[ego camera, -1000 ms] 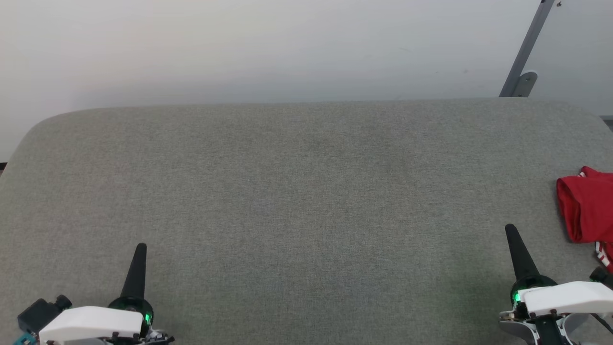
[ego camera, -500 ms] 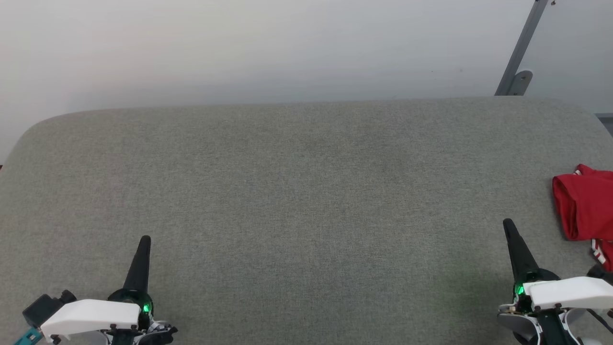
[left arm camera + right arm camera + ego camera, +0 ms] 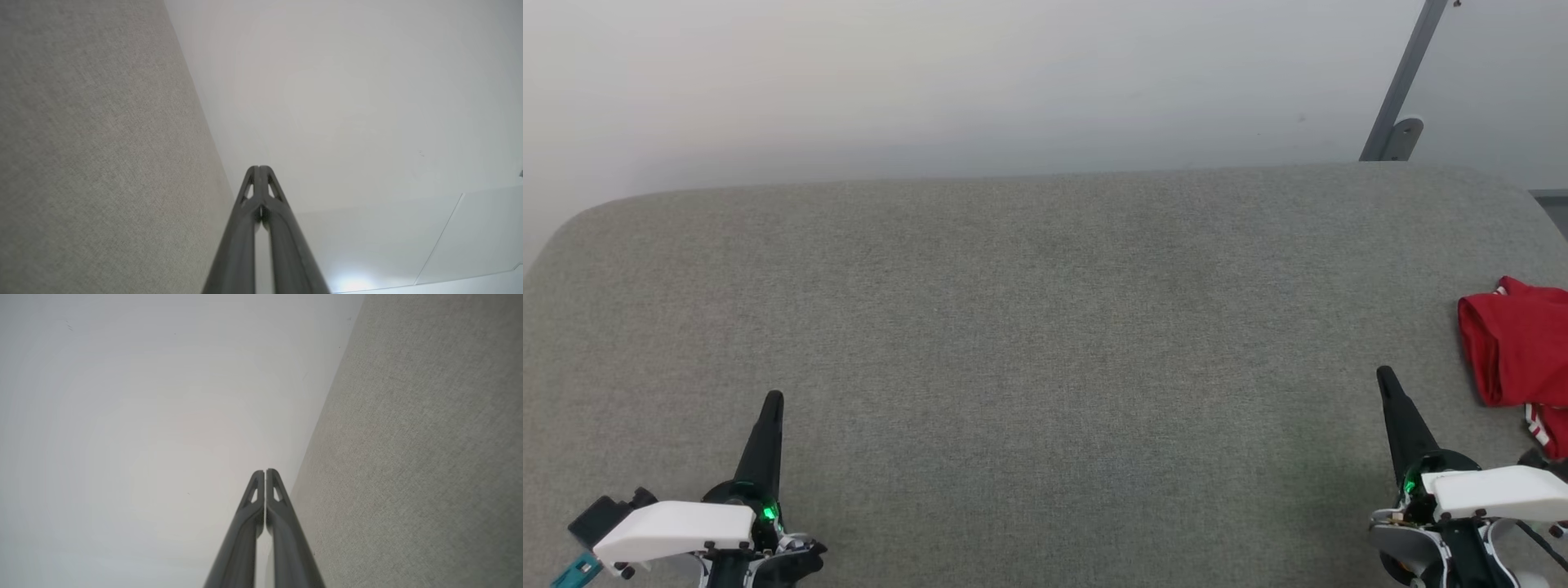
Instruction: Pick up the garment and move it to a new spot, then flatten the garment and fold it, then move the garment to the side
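The red garment (image 3: pixel 1521 349) lies bunched at the right edge of the grey table (image 3: pixel 1045 327), partly cut off by the head view's border, with a bit of white and red stripe trim low on it. My right gripper (image 3: pixel 1384 377) is shut, empty, and sits just left of and below the garment, not touching it. My left gripper (image 3: pixel 774 399) is shut and empty at the lower left, far from the garment. In the wrist views the left gripper (image 3: pixel 258 167) and the right gripper (image 3: pixel 265 471) have their fingers pressed together, with nothing held.
A pale wall stands beyond the table's far edge. A grey metal post with a bracket (image 3: pixel 1398 137) stands at the upper right. The table's grey fabric top (image 3: pixel 81 163) runs beside each gripper in the wrist views.
The whole head view has shifted slightly, so the camera moved. Both grippers sit a little higher in the view. The garment lies as before.
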`<state>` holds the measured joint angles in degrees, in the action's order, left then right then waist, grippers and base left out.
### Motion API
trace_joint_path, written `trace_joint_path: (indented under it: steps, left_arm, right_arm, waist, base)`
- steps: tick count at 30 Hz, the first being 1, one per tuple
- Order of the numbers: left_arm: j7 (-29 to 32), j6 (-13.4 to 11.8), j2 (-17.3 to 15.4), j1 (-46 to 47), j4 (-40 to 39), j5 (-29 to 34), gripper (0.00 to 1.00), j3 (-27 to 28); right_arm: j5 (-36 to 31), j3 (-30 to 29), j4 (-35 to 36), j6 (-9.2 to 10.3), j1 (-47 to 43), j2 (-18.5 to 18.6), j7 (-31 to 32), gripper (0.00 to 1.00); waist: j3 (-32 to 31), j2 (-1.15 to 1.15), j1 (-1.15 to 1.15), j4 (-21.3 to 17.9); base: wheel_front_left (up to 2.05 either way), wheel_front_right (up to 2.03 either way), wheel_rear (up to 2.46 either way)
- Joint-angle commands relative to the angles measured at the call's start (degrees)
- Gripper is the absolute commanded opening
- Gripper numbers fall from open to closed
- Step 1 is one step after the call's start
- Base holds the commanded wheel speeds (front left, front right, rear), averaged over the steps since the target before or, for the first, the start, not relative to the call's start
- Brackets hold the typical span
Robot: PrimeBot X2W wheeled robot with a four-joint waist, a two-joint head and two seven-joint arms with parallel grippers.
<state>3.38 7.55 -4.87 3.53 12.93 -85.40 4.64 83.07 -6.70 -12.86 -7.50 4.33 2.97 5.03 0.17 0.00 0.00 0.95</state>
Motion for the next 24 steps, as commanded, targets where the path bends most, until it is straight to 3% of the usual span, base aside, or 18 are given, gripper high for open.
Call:
trace_joint_path:
  steps: [1,24]
  left_arm:
    - [0.30,-0.10,0.16,1.29,0.06,-0.93,0.00,0.29]
    - [2.83,-0.12,1.63,3.14,1.22,-7.84,0.00,1.34]
  right_arm:
    - [1.09,0.08,0.06,0.01,0.97,-0.04,0.15,0.00]
    - [9.72,0.19,-1.35,0.02,2.27,-0.14,1.74,0.00]
  waist:
    - [0.00,0.00,0.00,-0.04]
    - [0.01,0.00,0.00,-0.95]
  base:
    - [0.00,0.00,0.00]
    - [0.00,0.00,0.00]
